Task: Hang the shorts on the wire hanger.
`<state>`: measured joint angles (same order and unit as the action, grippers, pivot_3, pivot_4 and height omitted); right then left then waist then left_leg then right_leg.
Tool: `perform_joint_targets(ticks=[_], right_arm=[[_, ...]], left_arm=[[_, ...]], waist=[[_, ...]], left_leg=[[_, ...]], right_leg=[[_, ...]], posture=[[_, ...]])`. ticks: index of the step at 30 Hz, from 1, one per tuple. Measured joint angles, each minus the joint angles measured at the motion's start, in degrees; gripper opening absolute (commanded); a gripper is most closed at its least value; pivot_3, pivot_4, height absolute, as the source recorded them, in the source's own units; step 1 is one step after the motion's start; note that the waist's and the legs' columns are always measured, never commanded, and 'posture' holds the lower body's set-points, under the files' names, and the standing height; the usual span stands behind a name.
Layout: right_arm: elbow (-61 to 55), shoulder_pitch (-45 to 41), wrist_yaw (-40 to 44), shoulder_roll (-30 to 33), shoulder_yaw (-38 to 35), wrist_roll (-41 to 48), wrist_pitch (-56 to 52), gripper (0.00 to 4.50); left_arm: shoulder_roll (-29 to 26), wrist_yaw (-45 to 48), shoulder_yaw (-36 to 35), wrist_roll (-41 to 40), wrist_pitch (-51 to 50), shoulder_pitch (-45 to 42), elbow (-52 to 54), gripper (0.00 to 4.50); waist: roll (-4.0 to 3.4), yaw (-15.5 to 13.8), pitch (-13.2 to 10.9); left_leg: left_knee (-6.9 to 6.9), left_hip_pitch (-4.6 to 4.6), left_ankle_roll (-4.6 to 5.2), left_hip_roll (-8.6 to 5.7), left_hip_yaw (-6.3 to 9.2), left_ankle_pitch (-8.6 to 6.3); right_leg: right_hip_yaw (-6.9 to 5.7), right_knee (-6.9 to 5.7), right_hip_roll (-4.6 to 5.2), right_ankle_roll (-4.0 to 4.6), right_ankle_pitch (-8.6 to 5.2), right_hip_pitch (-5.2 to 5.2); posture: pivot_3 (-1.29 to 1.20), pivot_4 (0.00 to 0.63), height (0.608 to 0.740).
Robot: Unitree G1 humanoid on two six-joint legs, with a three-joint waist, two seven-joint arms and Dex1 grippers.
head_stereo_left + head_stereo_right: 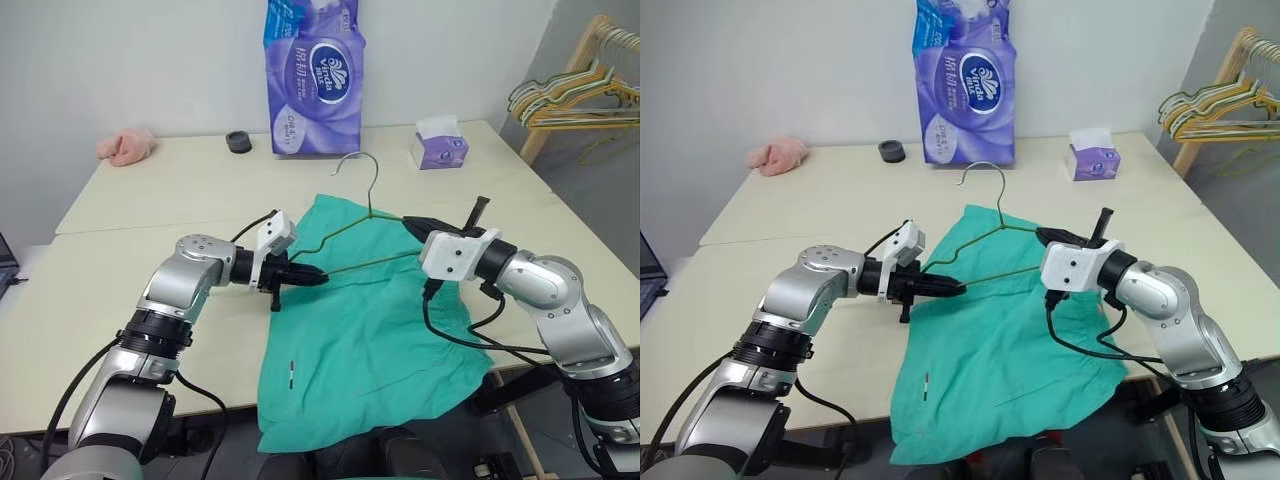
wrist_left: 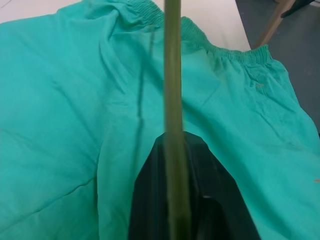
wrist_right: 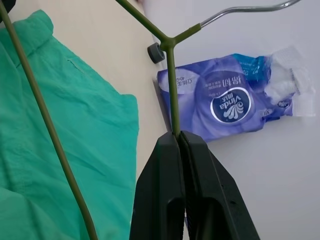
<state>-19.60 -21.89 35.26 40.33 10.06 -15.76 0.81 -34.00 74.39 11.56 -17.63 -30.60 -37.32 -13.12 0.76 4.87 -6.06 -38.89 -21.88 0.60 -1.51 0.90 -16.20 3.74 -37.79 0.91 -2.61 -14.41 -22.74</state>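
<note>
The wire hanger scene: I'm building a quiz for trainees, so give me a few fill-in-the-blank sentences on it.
1. The wire hanger is gripped by ____ claws at once.
2. The shorts lying on the table are ____ in colour.
3. The right claw is shut on the hanger's sloping ____, below the hook.
4. The purple tissue pack stands against the ____.

Missing words: two (both); teal-green; arm; wall

We see silver metallic arms with black joint rings, white blocks at the wrists, loose black cables, and tapering black fingers on each gripper.
</note>
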Motion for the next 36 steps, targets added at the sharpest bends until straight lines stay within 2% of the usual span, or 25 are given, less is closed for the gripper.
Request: perform_joint_targets(ticks=[3,8,10,12,14,20,26,30,36], right_arm=[[-0.03,0.23,0.51,0.18,-0.16,-0.06,1.29,0.68],[-0.3,1.8,3.62,1.94,-0.41,1.97,2.66,2.37],[-0.35,3.13,5.67,2.67,-2.04,4.86,2.18,3.12],[-0.67,3.22,7.2,3.35,-3.54,7.42,0.52,3.69],[-1.88,3.24,8.54,3.64,-5.65,10.59,-3.44,3.69],[-7.45,3.38,11.63,3.89,-13.34,26.31,-28.97,3.69],[-10.99,6.99,16.51,9.34,-14.49,33.9,-38.51,3.69],[-11.47,7.21,17.17,10.89,-11.5,34.57,-41.47,3.69],[-7.99,4.05,19.66,14.06,-2.48,30.33,-40.2,3.69]], left_arm=[[0.05,-0.21,0.0,0.1,0.02,0.03,0.0,0.0],[0.49,-2.71,-0.01,1.25,0.61,0.03,-0.39,0.0],[0.81,-4.37,-0.08,2.05,1.8,0.02,-1.17,0.0],[1.35,-5.37,-0.14,2.51,2.63,0.0,-2.05,0.0],[1.54,-5.52,-0.14,2.79,3.23,0.02,-2.26,0.0],[-0.47,-3.47,0.54,4.99,9.22,1.27,-0.09,0.0],[-2.32,-0.84,2.75,6.91,13.68,2.65,3.55,0.0],[-2.71,0.33,3.98,8.07,15.75,2.97,4.76,0.0],[-2.77,1.35,4.58,9.35,17.78,2.99,6.15,0.0]], waist=[[0.0,0.04,0.0],[0.02,0.0,-0.01],[0.03,-0.09,-0.01],[0.02,-0.07,-0.01],[0.05,-0.07,-0.02],[0.04,-0.03,-0.02],[0.04,-0.07,-0.02],[0.04,-0.02,-0.02],[0.05,0.14,-0.03]], left_leg=[[0.0,0.0,0.0,0.0,-0.01,0.0],[-0.01,-0.01,0.0,-0.01,-0.02,0.0],[-0.02,0.0,0.0,-0.01,-0.01,0.0],[-0.03,0.0,0.0,-0.01,-0.02,0.0],[-0.03,0.0,0.0,0.0,0.0,0.0],[-0.01,-0.01,0.0,0.02,0.05,0.0],[-0.01,-0.03,0.01,0.0,0.0,-0.01],[-0.02,-0.01,0.01,0.01,-0.04,0.0],[-0.01,-0.04,0.01,0.01,-0.08,-0.01]], right_leg=[[0.01,-0.01,-0.01,0.01,0.0,-0.01],[0.02,0.0,0.0,0.01,0.0,-0.01],[0.02,0.0,0.01,0.01,0.0,0.01],[0.02,-0.02,0.01,0.01,0.0,0.01],[0.0,-0.02,0.0,0.01,0.0,0.01],[-0.02,-0.04,0.05,0.02,0.0,-0.01],[-0.02,0.03,0.08,0.01,-0.01,0.01],[0.0,0.04,0.07,-0.01,-0.02,0.01],[0.02,0.04,0.07,-0.03,-0.03,-0.07]], posture=[[-0.12,0.08,0.74],[-0.12,0.082,0.74],[-0.12,0.083,0.74],[-0.12,0.084,0.74],[-0.12,0.084,0.74],[-0.14,0.083,0.74],[-0.14,0.082,0.74],[-0.14,0.082,0.74],[-0.14,0.081,0.74]])
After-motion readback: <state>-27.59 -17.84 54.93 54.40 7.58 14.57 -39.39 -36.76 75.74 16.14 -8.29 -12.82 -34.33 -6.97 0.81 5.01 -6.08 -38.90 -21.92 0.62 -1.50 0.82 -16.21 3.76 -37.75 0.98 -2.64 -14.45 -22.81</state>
